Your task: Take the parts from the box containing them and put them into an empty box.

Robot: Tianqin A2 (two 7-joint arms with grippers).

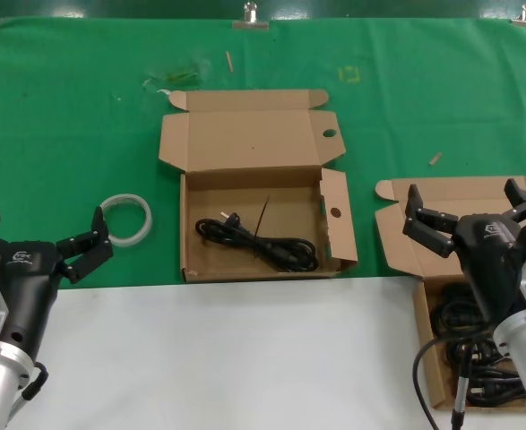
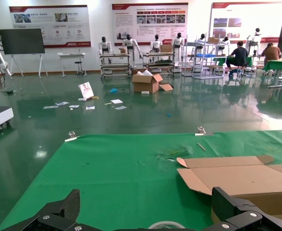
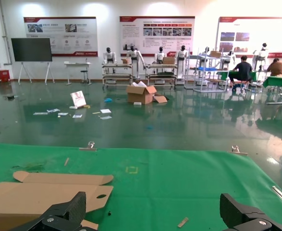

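Observation:
The middle box (image 1: 245, 143) with round-holed flaps lies open on the green cloth, one black cable bundle (image 1: 259, 242) on its floor. At the right edge, the other brown box (image 1: 431, 354) holds more black cable bundles (image 1: 479, 373), partly hidden by my right arm. My right gripper (image 1: 464, 204) hovers over that box's back part, open and holding nothing. My left gripper (image 1: 40, 231) stands open and empty at the lower left, beside the tape ring. The right wrist view shows open fingers (image 3: 66, 214) near the holed flap (image 3: 40, 198); the left wrist view shows open fingers (image 2: 229, 208) by the lid (image 2: 241, 179).
A whitish tape ring (image 1: 125, 218) lies on the cloth just left of the middle box, and its edge (image 2: 165, 224) shows in the left wrist view. A white surface (image 1: 227, 358) covers the near table. Small scraps (image 1: 435, 159) lie on the cloth.

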